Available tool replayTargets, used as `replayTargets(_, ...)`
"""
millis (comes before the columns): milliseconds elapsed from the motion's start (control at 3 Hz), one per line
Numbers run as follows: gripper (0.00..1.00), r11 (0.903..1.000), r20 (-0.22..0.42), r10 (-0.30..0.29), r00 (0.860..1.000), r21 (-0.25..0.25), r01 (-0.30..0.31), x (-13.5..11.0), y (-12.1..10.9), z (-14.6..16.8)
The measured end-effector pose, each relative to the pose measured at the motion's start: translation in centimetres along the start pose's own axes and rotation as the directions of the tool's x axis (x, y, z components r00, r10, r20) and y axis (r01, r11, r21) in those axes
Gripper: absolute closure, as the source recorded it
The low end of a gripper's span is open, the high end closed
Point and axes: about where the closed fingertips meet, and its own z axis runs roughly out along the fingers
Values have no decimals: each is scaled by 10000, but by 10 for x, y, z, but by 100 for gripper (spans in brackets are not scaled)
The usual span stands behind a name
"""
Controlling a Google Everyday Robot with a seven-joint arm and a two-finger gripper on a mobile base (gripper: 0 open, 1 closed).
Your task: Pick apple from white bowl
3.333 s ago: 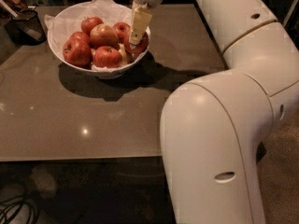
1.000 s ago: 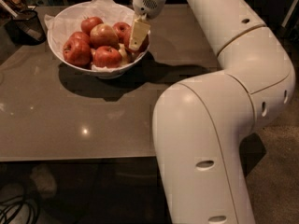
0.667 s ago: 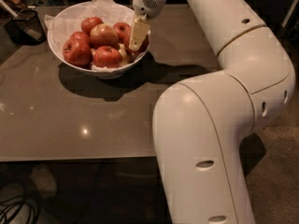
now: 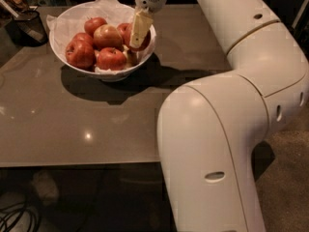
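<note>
The white bowl stands at the table's far left, lined with crinkled white paper and holding several red apples. My gripper reaches down into the bowl's right side from above. One pale finger lies across the front of a deep-red apple by the right rim, and the other finger is hidden behind it. The fingers are closed around this apple, which they mostly hide. A larger yellowish-red apple sits in the middle of the bowl, with plain red apples to its left.
A small dark mesh cup stands left of the bowl at the table's far corner. My big white arm fills the right half of the view and covers the table's right edge. Cables lie on the floor at lower left.
The gripper has dipped a little deeper into the bowl's right side and stayed there. The arm's elbow has moved slightly left. The bowl has not moved.
</note>
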Motion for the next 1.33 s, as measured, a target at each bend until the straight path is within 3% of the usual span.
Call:
replayTargets(667,100,9981,82,-366,9993,508,361,-18,5,-40)
replayTargets(1333,100,9864,337,-1525,9877,678,1500,-58,37,-77)
